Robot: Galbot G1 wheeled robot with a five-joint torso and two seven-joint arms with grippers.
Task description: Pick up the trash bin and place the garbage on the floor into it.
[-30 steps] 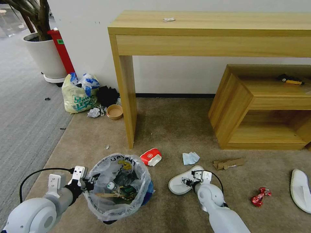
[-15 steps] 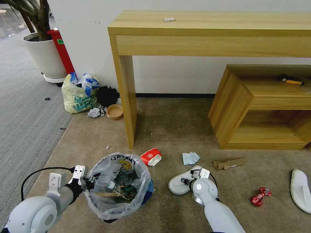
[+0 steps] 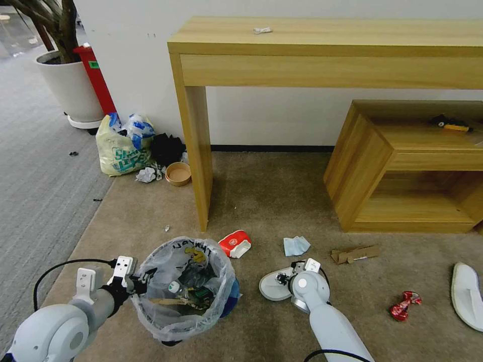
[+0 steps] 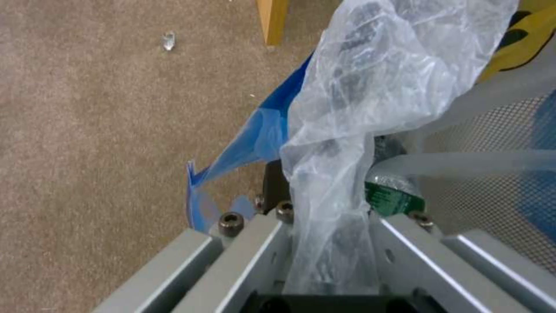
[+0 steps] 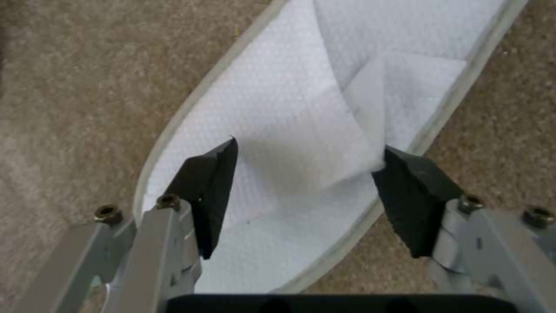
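Black print on the crinkly clear liner of the trash bin (image 3: 183,289), too creased to read, beside a yellow mark; round rim, black mesh wall, blue plastic trailing at its side. Left hand (image 3: 132,281) pinched shut on that liner at the bin's rim, film bunched between its metal fingers (image 4: 399,256). Inside the bin, a green-labelled plastic bottle and a wooden stick. Just right of the bin, on the short-pile beige floor (image 3: 282,201), a white slipper (image 3: 274,287) of dimpled, waffle-textured fabric with a pale edge. Right hand (image 5: 310,198) partly open above it, black wedge-shaped pads (image 5: 211,191) either side of the folded strap. Behind the bin, a red-and-white wrapper (image 3: 234,244) with a round white emblem, unreadable. Far right of the bin, a crumpled red foil wrapper (image 3: 404,304).
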